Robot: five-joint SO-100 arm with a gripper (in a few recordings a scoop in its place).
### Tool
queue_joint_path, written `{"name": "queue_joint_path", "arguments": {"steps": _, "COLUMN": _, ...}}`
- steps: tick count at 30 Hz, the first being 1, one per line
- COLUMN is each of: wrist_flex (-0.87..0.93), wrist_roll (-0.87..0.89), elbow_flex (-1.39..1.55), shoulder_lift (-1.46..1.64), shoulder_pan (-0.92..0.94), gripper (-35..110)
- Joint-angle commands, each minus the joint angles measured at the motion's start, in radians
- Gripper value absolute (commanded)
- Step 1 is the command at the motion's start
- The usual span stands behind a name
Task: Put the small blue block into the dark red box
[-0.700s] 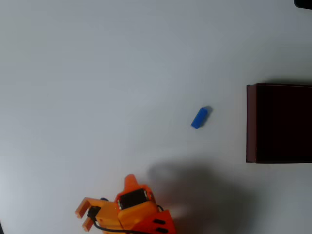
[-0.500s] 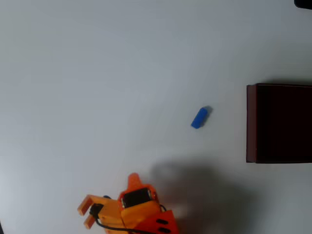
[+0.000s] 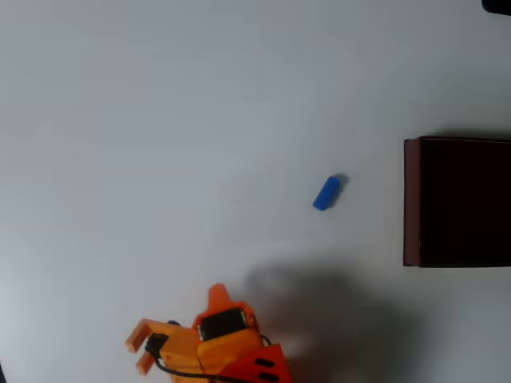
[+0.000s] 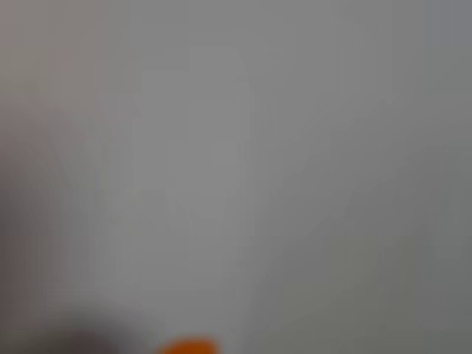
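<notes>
The small blue block (image 3: 326,193) lies tilted on the white table, a little right of centre in the overhead view. The dark red box (image 3: 411,201) stands at the right edge, open side up, its interior almost black. My orange gripper (image 3: 216,294) is at the bottom edge, well below and left of the block, its jaws pointing to the left of the picture. The jaws look open with nothing in them. The wrist view is blurred grey, with a bit of an orange finger (image 4: 189,346) at the bottom.
The white table (image 3: 160,120) spreads bare around the block. The arm's shadow (image 3: 319,303) falls on the table between the gripper and the box. A dark object (image 3: 498,5) sits at the top right corner.
The arm has shifted slightly to the right at the bottom edge. The block and the box have not moved.
</notes>
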Motion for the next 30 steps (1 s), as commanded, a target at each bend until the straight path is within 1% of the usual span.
{"name": "queue_joint_path", "arguments": {"steps": 1, "wrist_flex": -0.061, "wrist_roll": 0.077, "elbow_flex": 0.012, "shoulder_lift": 0.008, "shoulder_pan": 0.008, "gripper": 0}}
{"name": "queue_joint_path", "arguments": {"steps": 3, "wrist_flex": -0.115, "wrist_roll": 0.189, "elbow_flex": 0.002, "shoulder_lift": 0.008, "shoulder_pan": 0.012, "gripper": 3}}
{"name": "queue_joint_path", "arguments": {"steps": 4, "wrist_flex": -0.14, "wrist_roll": 0.301, "elbow_flex": -0.011, "shoulder_lift": 0.008, "shoulder_pan": 0.031, "gripper": 4}}
{"name": "queue_joint_path", "arguments": {"steps": 7, "wrist_flex": -0.21, "wrist_roll": 0.736, "elbow_flex": -0.037, "shoulder_lift": 0.008, "shoulder_pan": 0.107, "gripper": 7}}
{"name": "queue_joint_path", "arguments": {"steps": 8, "wrist_flex": -0.216, "wrist_roll": 0.853, "elbow_flex": -0.038, "shoulder_lift": 0.008, "shoulder_pan": 0.138, "gripper": 10}}
{"name": "queue_joint_path", "arguments": {"steps": 10, "wrist_flex": -0.161, "wrist_roll": 1.108, "elbow_flex": -0.049, "shoulder_lift": -0.005, "shoulder_pan": 0.202, "gripper": 15}}
{"name": "queue_joint_path", "arguments": {"steps": 11, "wrist_flex": -0.149, "wrist_roll": 1.206, "elbow_flex": -0.051, "shoulder_lift": -0.005, "shoulder_pan": 0.224, "gripper": 18}}
{"name": "queue_joint_path", "arguments": {"steps": 14, "wrist_flex": -0.14, "wrist_roll": 1.433, "elbow_flex": -0.046, "shoulder_lift": -0.023, "shoulder_pan": 0.298, "gripper": 21}}
{"name": "queue_joint_path", "arguments": {"steps": 16, "wrist_flex": -0.127, "wrist_roll": 1.522, "elbow_flex": -0.052, "shoulder_lift": -0.044, "shoulder_pan": 0.362, "gripper": 22}}
{"name": "queue_joint_path", "arguments": {"steps": 19, "wrist_flex": -0.123, "wrist_roll": 1.591, "elbow_flex": -0.114, "shoulder_lift": -0.173, "shoulder_pan": 0.462, "gripper": 25}}
{"name": "queue_joint_path", "arguments": {"steps": 23, "wrist_flex": -0.164, "wrist_roll": 1.637, "elbow_flex": -0.305, "shoulder_lift": -0.541, "shoulder_pan": 0.54, "gripper": 27}}
{"name": "queue_joint_path", "arguments": {"steps": 26, "wrist_flex": -0.227, "wrist_roll": 1.68, "elbow_flex": -0.451, "shoulder_lift": -0.819, "shoulder_pan": 0.554, "gripper": 29}}
{"name": "queue_joint_path", "arguments": {"steps": 30, "wrist_flex": -0.193, "wrist_roll": 1.744, "elbow_flex": -0.68, "shoulder_lift": -1.147, "shoulder_pan": 0.548, "gripper": 30}}
